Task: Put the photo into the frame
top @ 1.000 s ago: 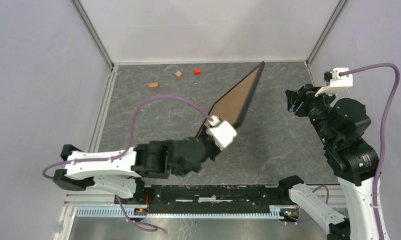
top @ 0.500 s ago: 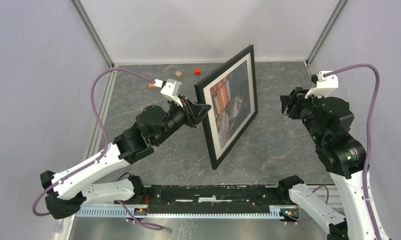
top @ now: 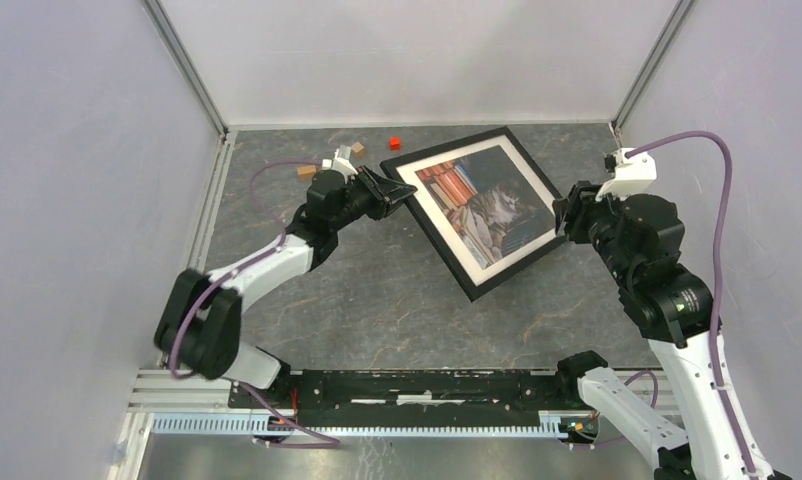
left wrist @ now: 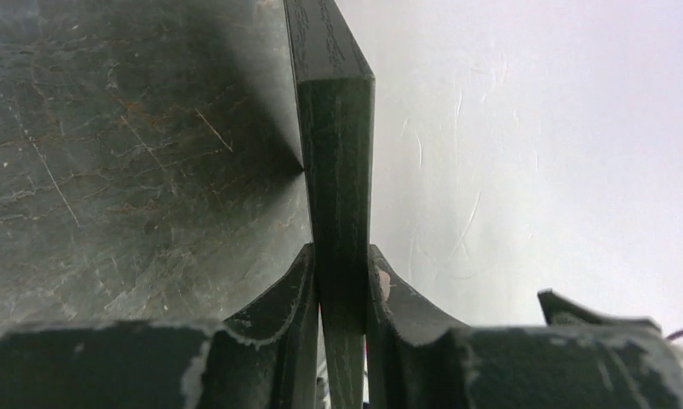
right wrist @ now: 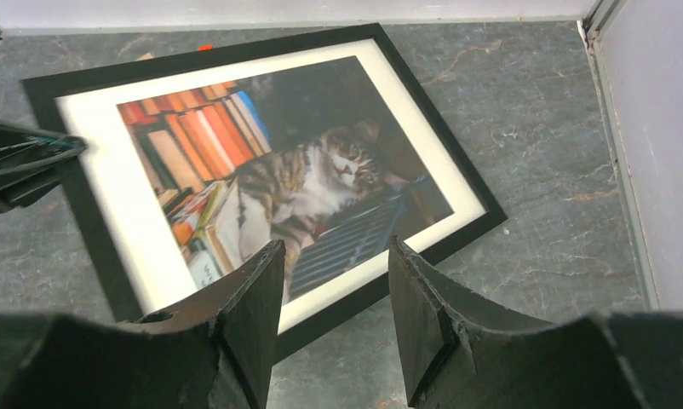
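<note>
Our left gripper [left wrist: 342, 273] clamps the frame [top: 428, 234] by its edge; our right gripper [right wrist: 334, 256] hangs open above it. The photo [top: 482, 205] looks seated, so we judge only releasing remains.

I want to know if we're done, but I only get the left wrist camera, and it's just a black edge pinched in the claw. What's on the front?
Observer: The frame holds a photo of a striped cat beside colourful books, inside a white border.
Operator: Where's the other claw?
Observer: The right claw hangs open over the frame's right side, gripping nothing.
Operator: Anything else around?
Observer: A red cube and two brown blocks sit past the frame's far-left corner.
</note>
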Tool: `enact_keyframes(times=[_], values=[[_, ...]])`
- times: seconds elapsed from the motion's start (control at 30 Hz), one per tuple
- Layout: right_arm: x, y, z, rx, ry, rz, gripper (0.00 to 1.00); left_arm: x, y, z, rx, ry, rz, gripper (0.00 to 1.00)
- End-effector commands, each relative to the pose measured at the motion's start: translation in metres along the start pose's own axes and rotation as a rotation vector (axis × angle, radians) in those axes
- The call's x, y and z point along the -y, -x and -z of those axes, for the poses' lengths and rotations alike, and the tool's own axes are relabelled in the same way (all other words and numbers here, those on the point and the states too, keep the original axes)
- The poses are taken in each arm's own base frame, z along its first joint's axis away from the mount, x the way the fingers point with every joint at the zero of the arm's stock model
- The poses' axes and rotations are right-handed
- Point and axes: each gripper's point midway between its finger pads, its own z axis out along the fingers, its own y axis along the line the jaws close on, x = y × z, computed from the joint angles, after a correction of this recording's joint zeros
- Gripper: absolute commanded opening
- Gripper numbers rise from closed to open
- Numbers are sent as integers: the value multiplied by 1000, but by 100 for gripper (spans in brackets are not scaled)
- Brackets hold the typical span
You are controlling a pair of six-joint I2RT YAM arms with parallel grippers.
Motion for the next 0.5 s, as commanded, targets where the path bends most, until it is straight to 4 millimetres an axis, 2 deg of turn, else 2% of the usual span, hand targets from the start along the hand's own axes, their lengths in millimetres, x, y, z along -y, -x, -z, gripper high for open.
enact_keyframes(times=[0.0, 0.1, 0.2, 0.3, 0.47], values=[[-1, 0, -3, 21, 9, 8, 54, 53, 7, -22, -137, -279, 146, 2], [-1, -5, -5, 10, 10, 15, 54, 35, -11, -42, -271, -270, 221, 2], [0, -11, -8, -5, 7, 24, 54, 9, -33, -47, -375, -231, 264, 2], [-1, -17, -12, -13, 13, 28, 54, -4, -51, -37, -466, -261, 309, 2], [-5, -25, -18, -36, 31, 34, 55, -6, -69, -13, -598, -337, 332, 2]])
